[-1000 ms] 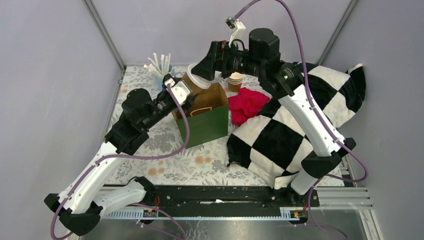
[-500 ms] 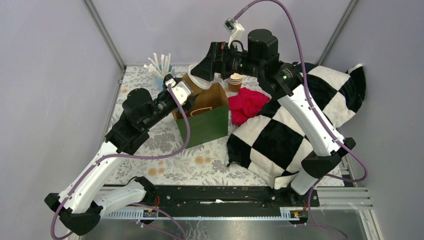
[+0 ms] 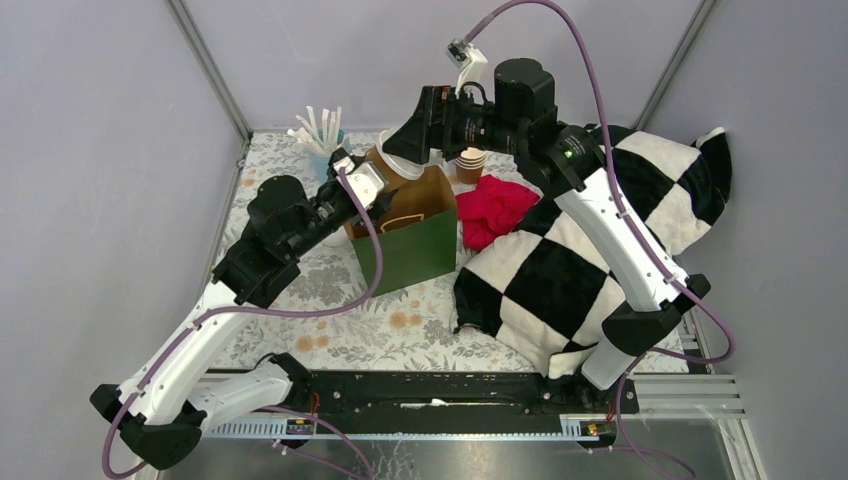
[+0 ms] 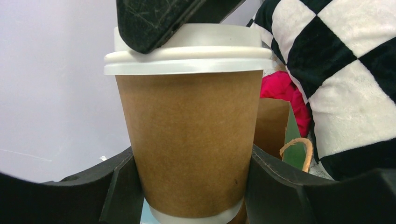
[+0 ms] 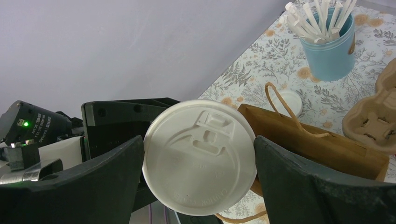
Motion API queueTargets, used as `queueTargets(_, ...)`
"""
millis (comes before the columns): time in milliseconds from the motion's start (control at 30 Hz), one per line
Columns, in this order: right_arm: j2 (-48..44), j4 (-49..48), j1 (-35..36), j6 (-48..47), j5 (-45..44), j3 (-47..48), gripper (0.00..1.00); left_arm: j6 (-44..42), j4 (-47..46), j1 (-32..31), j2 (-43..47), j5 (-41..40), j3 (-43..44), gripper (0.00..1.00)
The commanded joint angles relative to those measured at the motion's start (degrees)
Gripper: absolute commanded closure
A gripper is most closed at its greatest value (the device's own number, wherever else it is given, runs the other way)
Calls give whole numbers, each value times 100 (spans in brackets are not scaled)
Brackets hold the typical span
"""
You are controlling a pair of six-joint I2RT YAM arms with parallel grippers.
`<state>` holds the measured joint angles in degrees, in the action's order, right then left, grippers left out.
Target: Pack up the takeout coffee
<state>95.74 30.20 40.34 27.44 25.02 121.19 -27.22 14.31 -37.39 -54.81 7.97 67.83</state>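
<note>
Left arm extended, left hand (image 4: pixel 189 186) gripping, right arm arched over, right hand (image 5: pixel 198 163) fingers wide

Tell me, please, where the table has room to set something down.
Bare floral cloth lies nearer than the green bag, between the left arm and checkered cushion. The far edge is crowded: straw cup, cup stack, red cloth.
</note>
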Motion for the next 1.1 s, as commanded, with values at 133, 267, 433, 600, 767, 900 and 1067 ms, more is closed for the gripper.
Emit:
queueTargets(133, 5, -95, -17, -98, 276, -3, 18, 7, -370, 14, -69, -55, 331, 51)
queueTargets(267, -186, -549, -17, 9, 233, -343, 18, 71, -352, 14, -76, -188, 350, 46)
queueTargets(433, -133, -461, -17, -28, 335, -280, 13, 95, -358, 16, -46, -208, 307, 45)
queueTargets(600, -143, -423, -13, -30, 273, -325, 17, 105, -358, 12, -48, -258, 296, 42)
queueTargets(767, -173, -627, -16, 86, 148, -357, 20, 137, -358, 12, -46, -295, 270, 38)
queueTargets(900, -187, -758, -17, 180, 63, -368, 21, 162, -358, 12, -48, -337, 236, 31)
queueTargets(1067, -221, -798, -21, 248, -105, -389, 24, 168, -358, 12, -14, -379, 159, 21)
